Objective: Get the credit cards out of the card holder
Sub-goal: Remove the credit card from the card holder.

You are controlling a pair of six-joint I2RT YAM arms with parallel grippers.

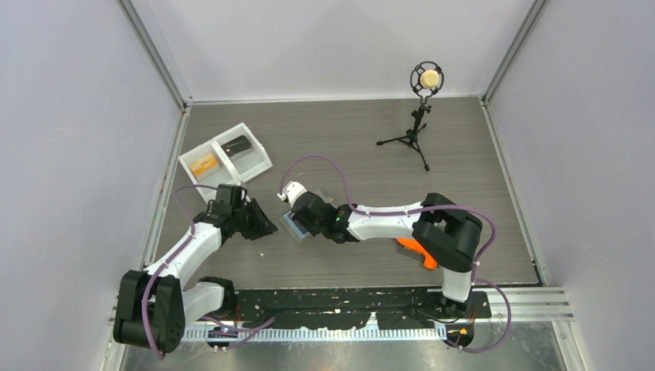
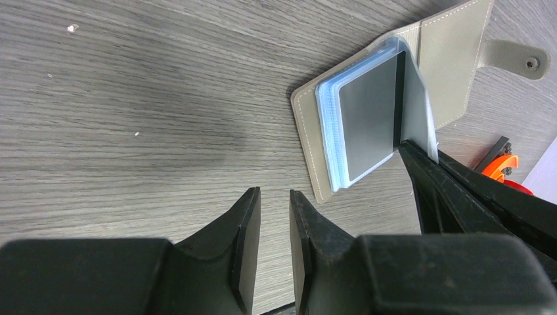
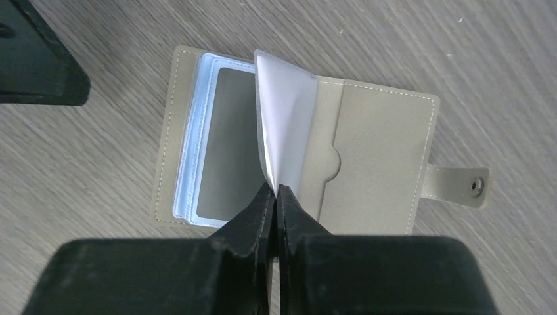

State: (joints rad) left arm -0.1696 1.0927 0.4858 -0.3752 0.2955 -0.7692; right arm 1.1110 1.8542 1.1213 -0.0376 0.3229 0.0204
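Observation:
The grey card holder (image 1: 296,226) lies open on the table, and it also shows in the left wrist view (image 2: 307,131) and the right wrist view (image 3: 387,151). Its light blue sleeves (image 3: 190,157) hold a flat grey rectangle (image 3: 226,151); I cannot tell whether that is a card. My right gripper (image 3: 272,189) is shut on one clear sleeve (image 3: 286,125) and holds it upright. My left gripper (image 2: 274,193) is slightly open and empty, just left of the holder, low over the table. An orange card (image 1: 205,163) and a dark card (image 1: 235,144) lie in the white tray.
The white two-compartment tray (image 1: 258,144) stands at the back left. A microphone on a small tripod (image 1: 421,116) stands at the back right. An orange tool (image 1: 413,251) lies under the right arm. Walls close in the left, right and back.

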